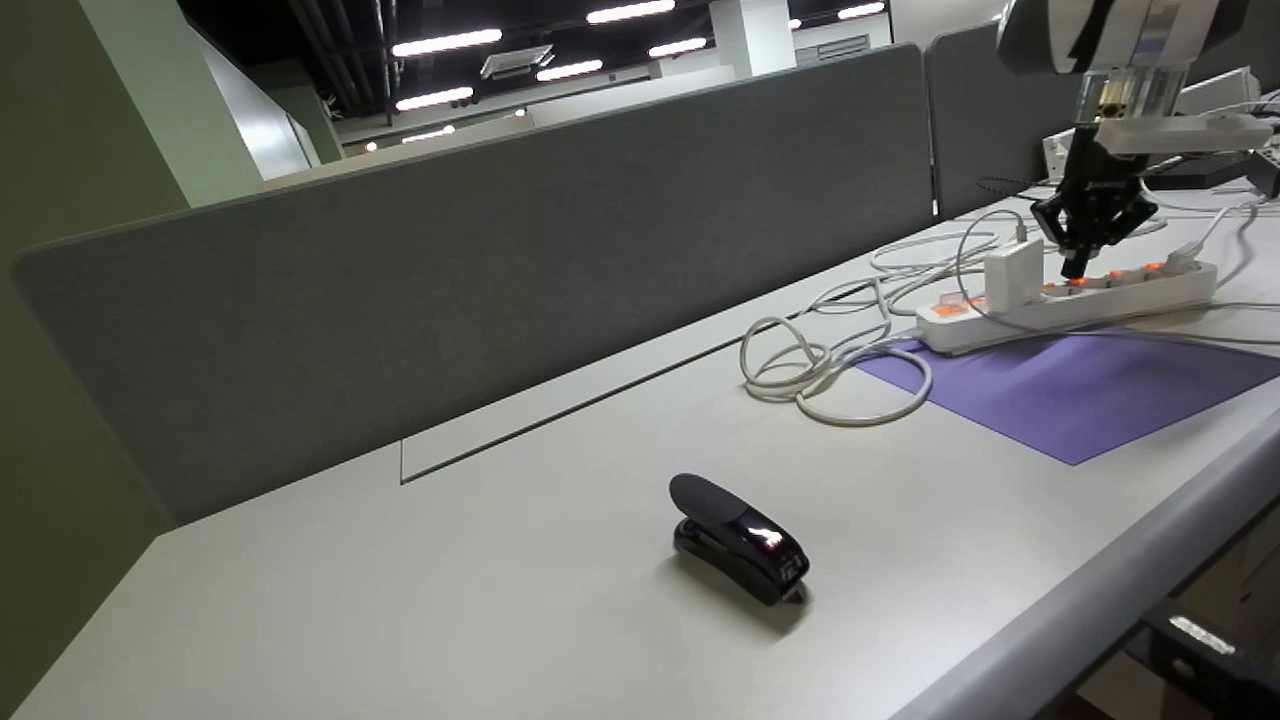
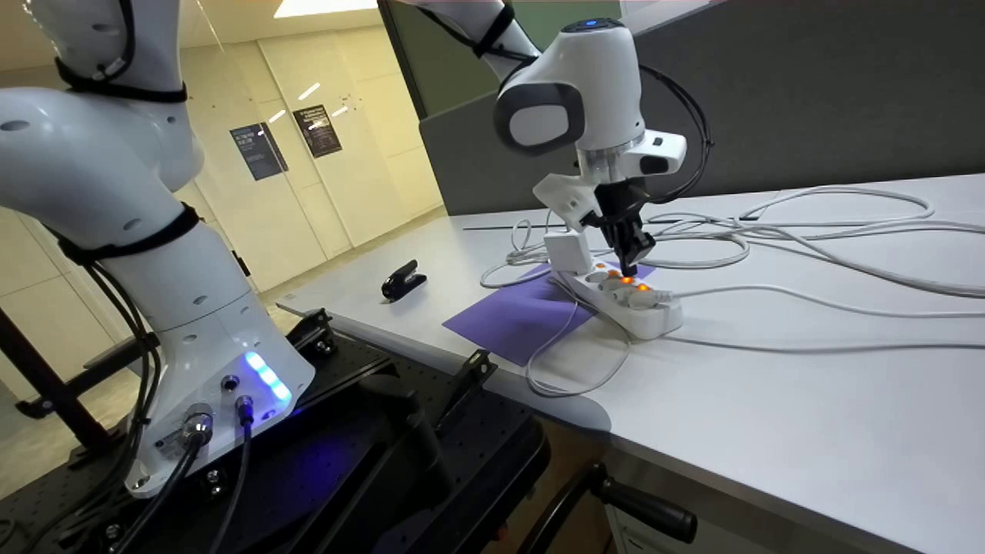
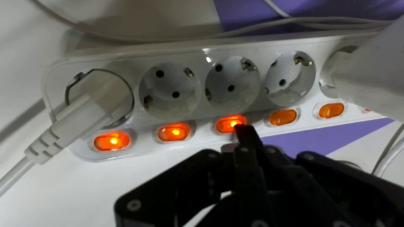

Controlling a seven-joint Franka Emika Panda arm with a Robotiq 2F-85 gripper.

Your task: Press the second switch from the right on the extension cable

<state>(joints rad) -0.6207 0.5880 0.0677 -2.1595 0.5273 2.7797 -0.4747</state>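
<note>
Gripper (image 3: 246, 130) sits at bottom centre of the wrist view, fingers together, narrow, nothing seen between them. Power strip (image 3: 206, 113) spans that frame, long axis nearly left to right, left end lower; right of centre in both exterior views. Fingertips overlap the lower right edge of the third rocker switch (image 3: 225, 124) from the end with the white plug (image 3: 91, 107). Touching or just above, can't tell. Single arm (image 2: 569, 100), so no choice of reach.

Catch: wrist view puts the plug end at left, both exterior views put it at right. Reading "right" as the exteriors show it, target should be the second rocker switch (image 3: 173, 131): one step along the long axis toward the plug, left in the wrist frame. I'd raise a touch, shift left, then press; straight down here likely hits the wrong one. (Count from the charger block (image 3: 372, 69) end and it's another switch, worth confirming.)

Text: none legible on the strip. Black stapler (image 1: 740, 540), lower centre in an exterior view: tiny pale marks, maybe digits, unreadable. Posters (image 2: 259, 151), upper left in an exterior view: print too small. No brand readable.
</note>
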